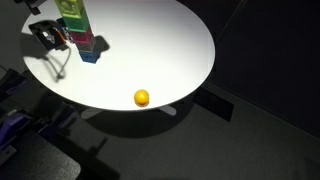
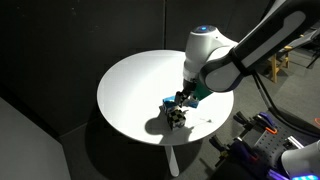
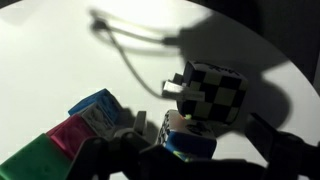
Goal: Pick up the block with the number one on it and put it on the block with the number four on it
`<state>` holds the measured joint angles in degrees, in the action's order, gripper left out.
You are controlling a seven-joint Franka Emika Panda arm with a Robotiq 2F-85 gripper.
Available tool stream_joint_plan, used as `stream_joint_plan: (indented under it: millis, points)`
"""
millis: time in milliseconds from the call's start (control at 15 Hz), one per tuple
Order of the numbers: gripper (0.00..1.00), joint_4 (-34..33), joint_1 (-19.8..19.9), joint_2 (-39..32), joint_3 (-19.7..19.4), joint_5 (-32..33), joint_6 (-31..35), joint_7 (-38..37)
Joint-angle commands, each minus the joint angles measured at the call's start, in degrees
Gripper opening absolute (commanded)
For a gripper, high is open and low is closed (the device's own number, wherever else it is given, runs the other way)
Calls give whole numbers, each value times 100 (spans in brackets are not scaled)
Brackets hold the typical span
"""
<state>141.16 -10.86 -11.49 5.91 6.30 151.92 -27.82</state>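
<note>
So the gripper has its jaws spread wide, right by the checkered cube. Coloured blocks sit in a stack beside it. Orange ball is well apart.

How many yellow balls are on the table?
1. The yellow ball sits alone near the table edge, away from the blocks. The arm may hide others.

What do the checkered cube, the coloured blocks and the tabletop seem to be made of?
Checkered cube: soft, likely fabric, matte; sharp black-and-white squares and rounded edges.
Coloured blocks: plastic or painted wood, cannot tell which; flat, saturated faces.
Tabletop: probably smooth white laminate or painted board; even surface with soft glare.
</note>
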Motion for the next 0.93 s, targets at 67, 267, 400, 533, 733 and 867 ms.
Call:
stream_joint_plan:
  millis: [67,267,400,533,733,867]
  points:
    - [100,-1,-77,7,-80,-39,-7,34]
    - [100,52,-77,14,-86,-47,61,28]
    - [100,32,-130,-77,-124,58,114,-70]
    - [100,-13,-217,-213,-179,196,167,-187]
    - [100,-69,-374,-415,-281,269,251,-268]
    - [100,-105,-532,-557,-397,367,339,-381]
